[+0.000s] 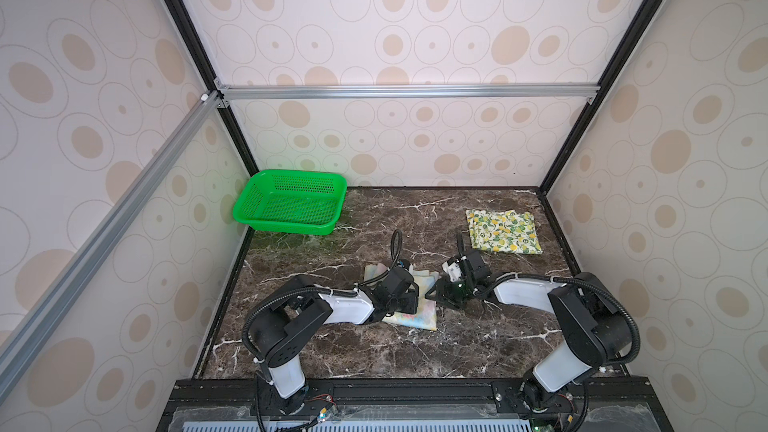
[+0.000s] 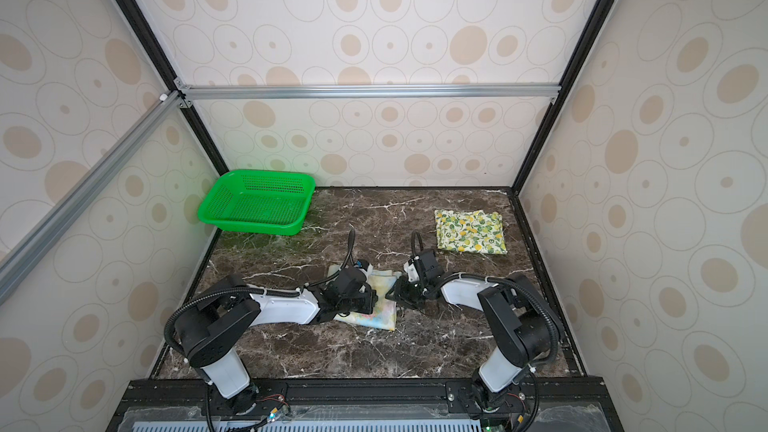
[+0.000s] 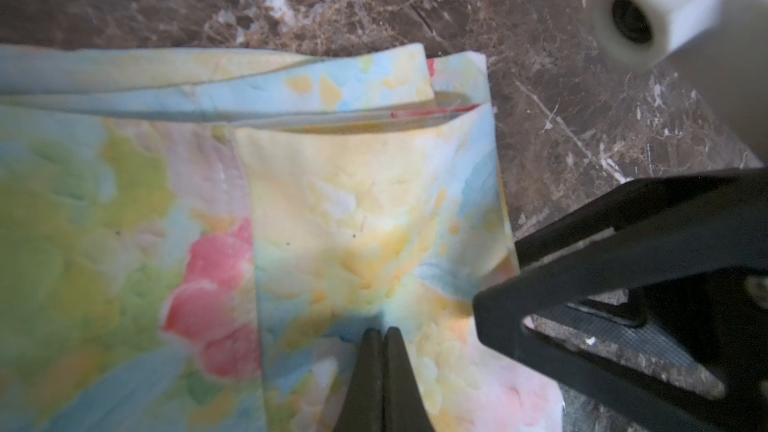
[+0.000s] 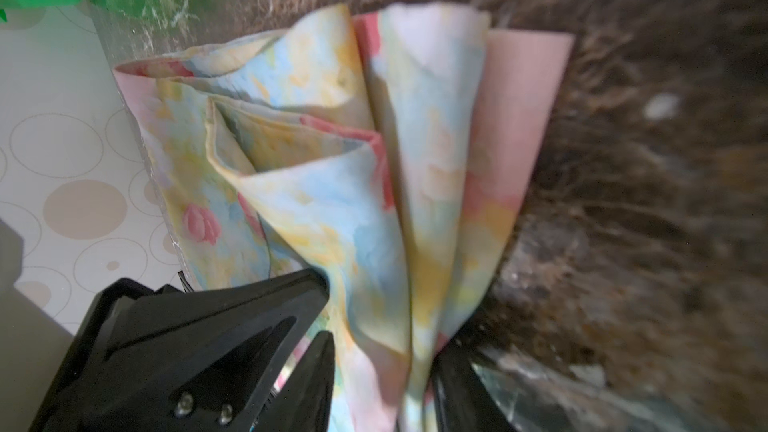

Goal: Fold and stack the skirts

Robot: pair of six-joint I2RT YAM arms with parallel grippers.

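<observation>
The pastel yellow-blue skirt (image 1: 415, 320) (image 2: 376, 315) with pink flowers lies folded at the table's middle front. My left gripper (image 3: 381, 331) is shut, its tips resting on top of this skirt (image 3: 353, 209). My right gripper (image 4: 382, 384) is closing on the skirt's right edge, and the cloth (image 4: 332, 184) stands bunched in folds between its fingers (image 4: 318, 367). In both top views the two grippers (image 1: 434, 290) (image 2: 392, 290) meet over this skirt. The white skirt with lemons (image 1: 503, 231) (image 2: 471, 231) lies folded flat at the back right, apart from both arms.
A green perforated basket (image 1: 299, 173) (image 2: 266, 173) stands empty at the back left corner. Patterned walls enclose the dark marble table (image 1: 374, 351) on three sides. The right arm's gripper (image 3: 623, 284) and its white camera housing (image 3: 648, 14) sit close beside my left gripper.
</observation>
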